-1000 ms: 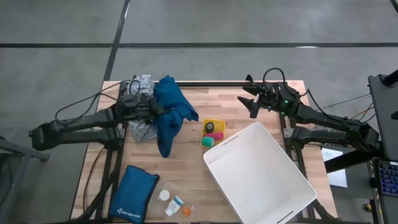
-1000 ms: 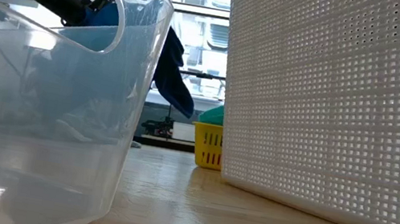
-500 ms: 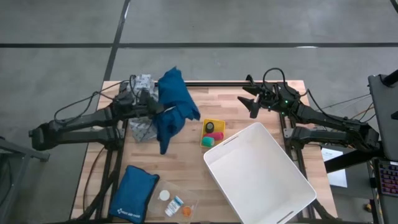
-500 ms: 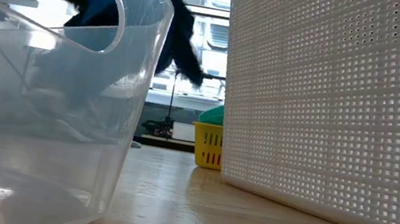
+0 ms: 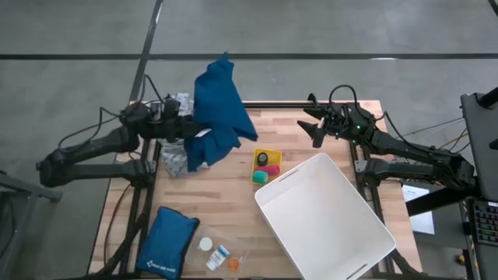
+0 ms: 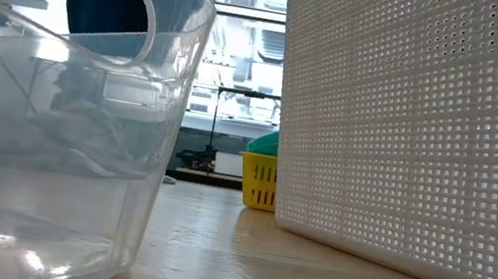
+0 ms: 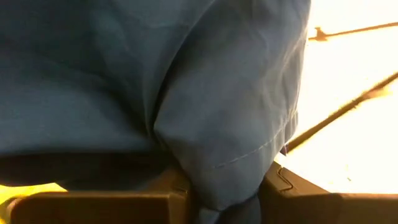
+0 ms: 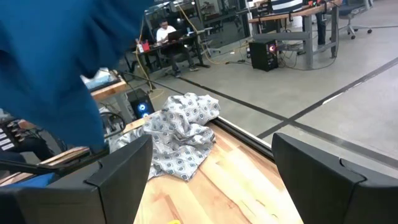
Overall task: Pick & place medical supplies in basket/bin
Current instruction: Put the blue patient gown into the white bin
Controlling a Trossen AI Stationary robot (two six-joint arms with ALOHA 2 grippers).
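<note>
Above the table, left tool has raised blue garment higher.

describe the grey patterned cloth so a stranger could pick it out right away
Start at the wooden table and go to its far left corner. The grey dotted cloth lies crumpled there, beside the left end effector holding up the blue garment. It alone has a pale printed pattern.

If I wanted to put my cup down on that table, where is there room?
Bare wood lies between the grey dotted cloth, the blue pouch and the white bin. The far right corner, under the right gripper, is bare too. It is crowded around the yellow basket.
</note>
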